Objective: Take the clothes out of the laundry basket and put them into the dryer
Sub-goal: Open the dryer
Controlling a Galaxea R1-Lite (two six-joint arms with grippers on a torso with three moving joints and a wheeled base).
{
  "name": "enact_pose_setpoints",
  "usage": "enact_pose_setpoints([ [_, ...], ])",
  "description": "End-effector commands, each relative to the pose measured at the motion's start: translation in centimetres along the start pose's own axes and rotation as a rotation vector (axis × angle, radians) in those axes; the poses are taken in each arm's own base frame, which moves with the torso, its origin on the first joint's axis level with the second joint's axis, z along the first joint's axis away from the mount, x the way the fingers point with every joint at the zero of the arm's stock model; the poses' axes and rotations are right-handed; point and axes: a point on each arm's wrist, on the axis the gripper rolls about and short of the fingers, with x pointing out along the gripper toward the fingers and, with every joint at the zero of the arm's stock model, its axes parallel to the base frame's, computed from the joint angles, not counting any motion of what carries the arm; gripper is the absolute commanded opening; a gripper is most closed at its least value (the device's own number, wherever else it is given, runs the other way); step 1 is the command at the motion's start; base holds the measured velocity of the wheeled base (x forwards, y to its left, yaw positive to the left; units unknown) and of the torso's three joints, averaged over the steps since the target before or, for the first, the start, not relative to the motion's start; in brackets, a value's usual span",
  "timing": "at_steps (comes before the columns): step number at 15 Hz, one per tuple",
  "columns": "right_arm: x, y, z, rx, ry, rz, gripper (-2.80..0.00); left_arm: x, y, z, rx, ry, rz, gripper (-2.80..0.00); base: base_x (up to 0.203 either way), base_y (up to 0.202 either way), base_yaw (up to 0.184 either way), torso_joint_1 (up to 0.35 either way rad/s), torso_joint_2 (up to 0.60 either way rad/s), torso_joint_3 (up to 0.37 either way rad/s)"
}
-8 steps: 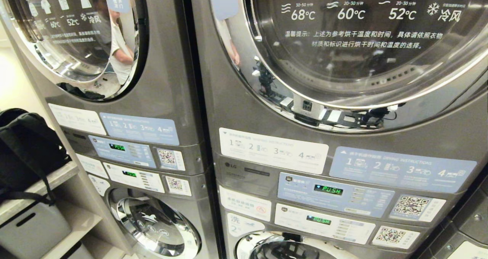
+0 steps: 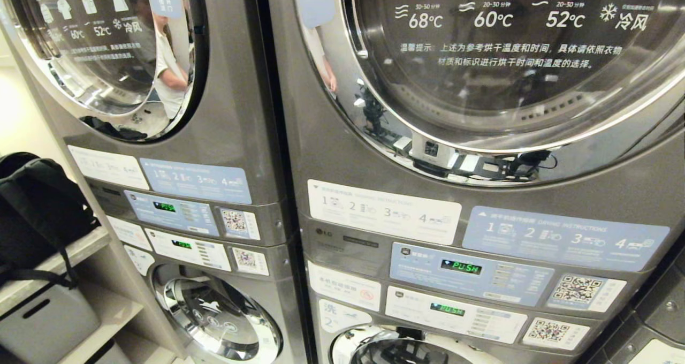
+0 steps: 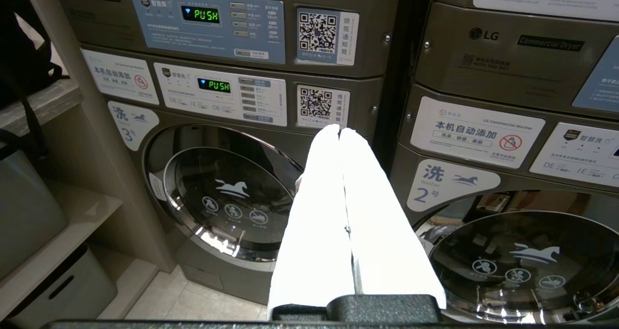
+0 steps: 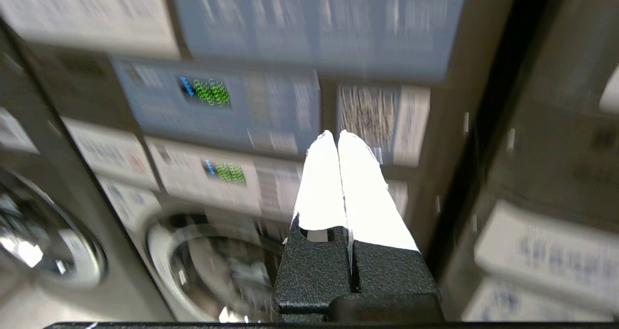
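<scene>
Grey steel dryer (image 2: 299, 139) before me has its round door (image 2: 497, 69) closed, the drum looking empty; my left gripper (image 3: 340, 131) and right gripper (image 4: 337, 134) point forward, fingers pressed together, holding nothing.

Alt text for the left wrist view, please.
The left gripper, jaws shut and empty, points at stacked grey laundry machines: green PUSH displays above, round washer doors below. A shelf stands beside them.

Our head cam sits close, facing the stacked machines' dryer door (image 2: 508, 59). Both wrist cams face lower, sharing those green PUSH displays (image 3: 213, 84) with it.
</scene>
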Motion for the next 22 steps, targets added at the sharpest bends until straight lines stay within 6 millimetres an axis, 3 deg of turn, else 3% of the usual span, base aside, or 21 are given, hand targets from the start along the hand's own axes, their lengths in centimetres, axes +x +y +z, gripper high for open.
enact_pose_setpoints([
  [1,-0.2,0.2,5.1,0.001,-0.058,0.062,-2.80,0.0,0.0,0.0,0.000,-0.001,0.000,-2.80,0.000,0.000,0.000,0.000,0.00,0.000],
  [4,4.0,0.6,13.4,0.016,0.007,0.254,-2.80,0.0,0.0,0.0,0.000,-0.001,0.000,-2.80,0.000,0.000,0.000,0.000,0.00,0.000],
  [5,6.4,0.9,16.2,0.021,0.024,0.340,-2.80,0.0,0.0,0.0,0.000,-0.001,0.000,-2.80,0.000,0.000,0.000,0.000,0.00,0.000],
  [7,11.7,2.3,19.9,0.020,0.051,0.487,-2.80,0.0,0.0,0.0,0.000,-0.001,0.000,-2.80,0.000,0.000,0.000,0.000,0.00,0.000],
  [8,14.6,3.4,21.2,0.006,0.052,0.548,0.00,0.0,0.0,0.0,0.000,-0.001,0.000,-2.80,0.000,0.000,0.000,0.000,0.00,0.000],
  [10,20.3,5.9,23.1,-0.040,0.026,0.639,0.00,0.0,0.0,0.0,0.000,-0.001,0.000,-2.80,0.000,0.000,0.000,0.000,0.00,0.000],
  [12,24.6,9.3,24.9,-0.068,-0.038,0.741,0.00,0.0,0.0,0.0,0.000,-0.001,0.000,-2.80,0.000,0.000,0.000,0.000,0.00,0.000],
  [14,27.4,12.8,25.5,-0.083,-0.079,0.823,0.00,0.0,0.0,0.0,0.000,-0.001,-0.001,-2.80,0.000,0.000,0.000,0.000,0.00,0.000],
  [16,29.6,15.8,25.5,-0.098,-0.102,0.861,0.00,0.0,0.0,0.0,0.000,-0.001,0.000,-2.80,0.000,0.000,0.000,0.000,0.00,0.000],
  [18,30.4,18.9,25.2,-0.095,-0.108,0.870,0.00,0.0,0.0,0.0,0.000,-0.001,0.000,-2.80,0.000,0.000,0.000,0.000,0.00,0.000],
  [22,32.1,22.7,25.3,-0.080,-0.138,0.798,0.00,0.0,0.0,0.0,0.000,-0.001,0.000,-2.80,0.000,0.000,0.000,0.000,0.00,0.000],
])
